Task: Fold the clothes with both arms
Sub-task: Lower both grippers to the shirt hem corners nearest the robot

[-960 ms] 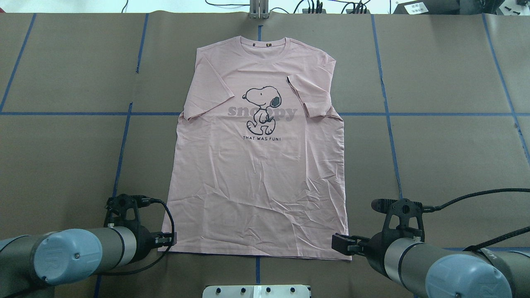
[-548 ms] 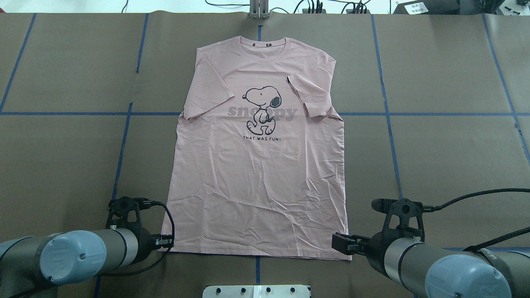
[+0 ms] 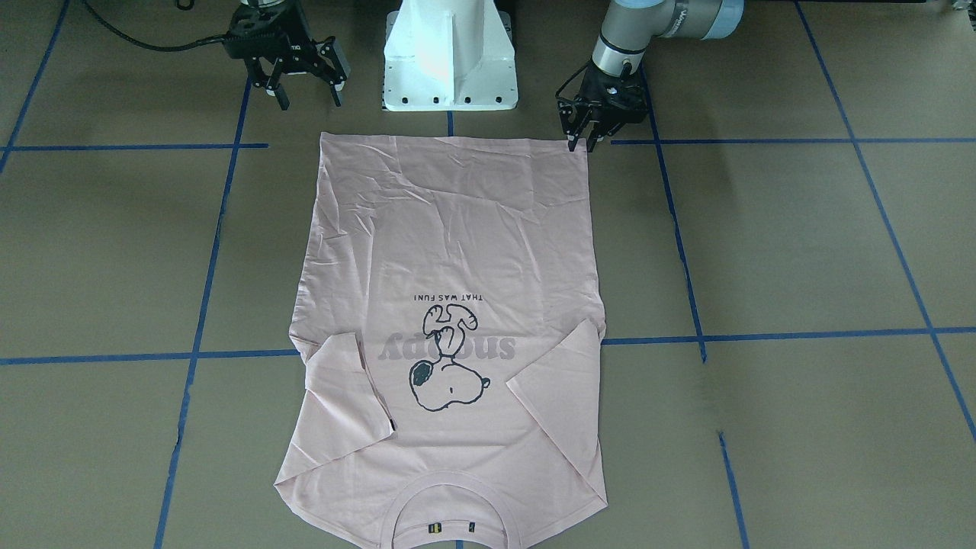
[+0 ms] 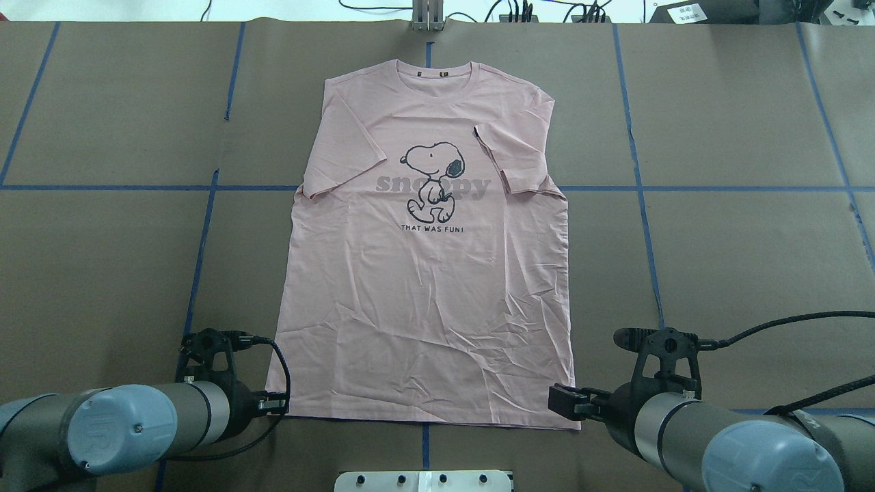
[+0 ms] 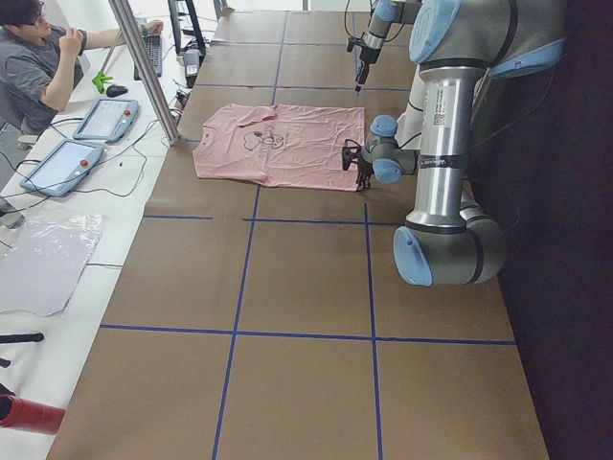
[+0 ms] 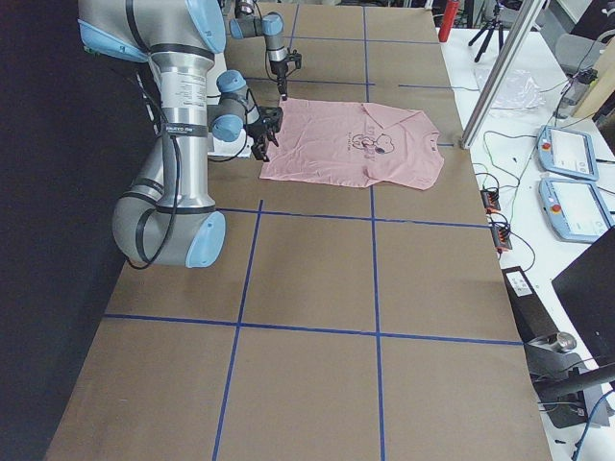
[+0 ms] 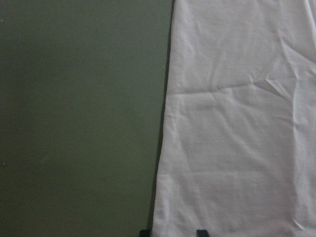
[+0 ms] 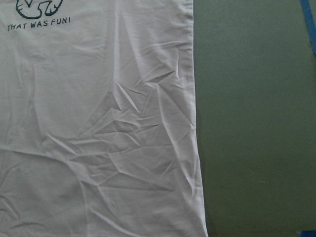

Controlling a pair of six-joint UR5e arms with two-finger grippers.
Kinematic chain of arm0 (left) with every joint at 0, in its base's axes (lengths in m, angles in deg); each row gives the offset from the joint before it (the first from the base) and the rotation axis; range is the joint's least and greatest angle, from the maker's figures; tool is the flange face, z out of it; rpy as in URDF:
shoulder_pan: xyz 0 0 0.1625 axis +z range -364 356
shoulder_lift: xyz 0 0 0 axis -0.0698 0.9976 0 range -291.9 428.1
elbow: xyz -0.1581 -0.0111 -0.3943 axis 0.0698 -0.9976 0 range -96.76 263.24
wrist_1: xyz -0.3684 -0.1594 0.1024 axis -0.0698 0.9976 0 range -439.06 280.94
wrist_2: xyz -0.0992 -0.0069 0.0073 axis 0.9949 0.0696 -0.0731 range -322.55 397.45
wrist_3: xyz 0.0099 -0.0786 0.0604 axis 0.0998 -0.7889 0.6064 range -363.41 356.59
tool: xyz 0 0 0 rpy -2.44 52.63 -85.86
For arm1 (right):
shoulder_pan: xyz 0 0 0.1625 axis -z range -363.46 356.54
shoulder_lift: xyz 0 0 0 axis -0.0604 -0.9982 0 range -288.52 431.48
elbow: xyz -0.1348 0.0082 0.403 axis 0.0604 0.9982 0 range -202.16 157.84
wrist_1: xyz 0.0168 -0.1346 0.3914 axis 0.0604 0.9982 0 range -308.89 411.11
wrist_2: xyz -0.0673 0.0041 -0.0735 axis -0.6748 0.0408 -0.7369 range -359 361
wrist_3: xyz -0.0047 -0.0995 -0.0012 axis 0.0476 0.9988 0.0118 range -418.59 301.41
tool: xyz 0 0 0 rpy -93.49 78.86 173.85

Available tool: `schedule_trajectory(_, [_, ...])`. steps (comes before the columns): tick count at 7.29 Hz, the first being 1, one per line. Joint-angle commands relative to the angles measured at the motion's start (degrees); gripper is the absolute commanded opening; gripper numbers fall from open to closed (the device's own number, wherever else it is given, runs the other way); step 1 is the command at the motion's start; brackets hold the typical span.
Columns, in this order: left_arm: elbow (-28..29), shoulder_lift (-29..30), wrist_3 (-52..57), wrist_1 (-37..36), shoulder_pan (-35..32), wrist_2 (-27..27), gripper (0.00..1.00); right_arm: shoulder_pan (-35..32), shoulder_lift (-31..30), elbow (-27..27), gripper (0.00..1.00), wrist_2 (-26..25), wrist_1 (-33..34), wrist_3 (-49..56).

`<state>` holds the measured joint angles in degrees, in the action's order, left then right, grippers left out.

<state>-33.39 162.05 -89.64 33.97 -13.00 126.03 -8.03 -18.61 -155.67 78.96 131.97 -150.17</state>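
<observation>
Seen from overhead, the left gripper point(image 4: 275, 404) sits at the 7 o'clock corner of the T-shirt point(image 4: 424, 294), fingers pointing down at the counter point(image 4: 102, 260). Its jaws are parted to a narrow gap. The left wrist view shows the two fingertips straddling the cloth's side edge, so it is not yet clamped. The left arm point(image 4: 130, 427) lies low and nearly level, coming in from 8 o'clock.

The T-shirt is spread flat, print up, in the middle of the counter. Its long axis runs 6 to 12, with the hem point(image 4: 424, 418) towards the robot and the collar point(image 4: 434, 74) far away.

The right gripper point(image 4: 559, 402) is at the 5 o'clock corner, jaws spread wide, and in the front view appears clear of the cloth. The right arm point(image 4: 718, 444) reaches in from 4 o'clock. Each arm is near its own hem corner. The fold probably depends on both pinching the hem and carrying it towards 12.
</observation>
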Motion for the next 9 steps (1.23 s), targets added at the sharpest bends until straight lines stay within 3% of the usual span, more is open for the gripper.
schedule_trajectory(1, [0.0,0.01,-0.09,0.0,0.82,0.01,0.4,0.0,0.17,0.0,1.0,0.0,0.08,0.0])
schedule_trajectory(2, [0.0,0.01,-0.09,0.0,0.91,0.01,0.38,0.0,0.0,0.0,1.0,0.0,0.0,0.0])
schedule_trajectory(3, [-0.09,0.01,-0.09,0.0,0.91,0.01,0.27,0.09,0.17,0.0,1.0,0.0,0.0,0.0])
schedule_trajectory(4, [-0.18,0.01,0.0,0.0,0.91,0.01,0.0,0.09,0.18,0.09,1.0,0.0,0.0,0.0])
schedule_trajectory(6, [-0.35,0.01,0.35,-0.18,0.91,0.01,0.0,0.18,0.18,0.61,1.0,-0.09,0.08,-0.09])
schedule_trajectory(7, [-0.53,0.09,0.44,-0.18,0.91,0.09,0.0,1.74,0.52,2.44,1.0,-2.53,0.08,-0.43])
schedule_trajectory(8, [-0.53,0.27,0.44,-0.18,0.91,0.09,0.0,3.93,0.79,5.33,0.93,-6.21,0.0,-2.96])
schedule_trajectory(9, [-0.53,0.36,0.44,-0.18,0.91,0.27,0.0,4.13,1.05,7.36,0.82,-6.59,-0.18,-5.25])
